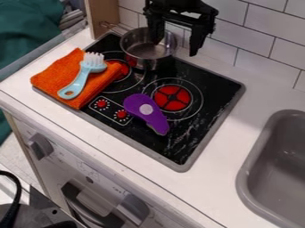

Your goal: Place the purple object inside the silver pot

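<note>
The gripper [177, 44] hangs at the top of the view, over the back of the stove, open with nothing between its fingers; its left finger stands in front of the silver pot. That silver pot [143, 58] sits upright on the stove's back left part, its handle toward the upper left. The purple object [156, 119], with a pale round spot, lies flat on the front of the black stove, partly over the front right burner's ring and beside the red knobs. It is apart from both the pot and the gripper.
An orange cloth [53, 80] covers the stove's left corner, with a light blue brush [80, 80] on it. A grey sink [280, 173] is at the right. White tiled wall [262, 38] stands behind the counter [217, 178], and a wooden post [102, 17] rises at the upper left.
</note>
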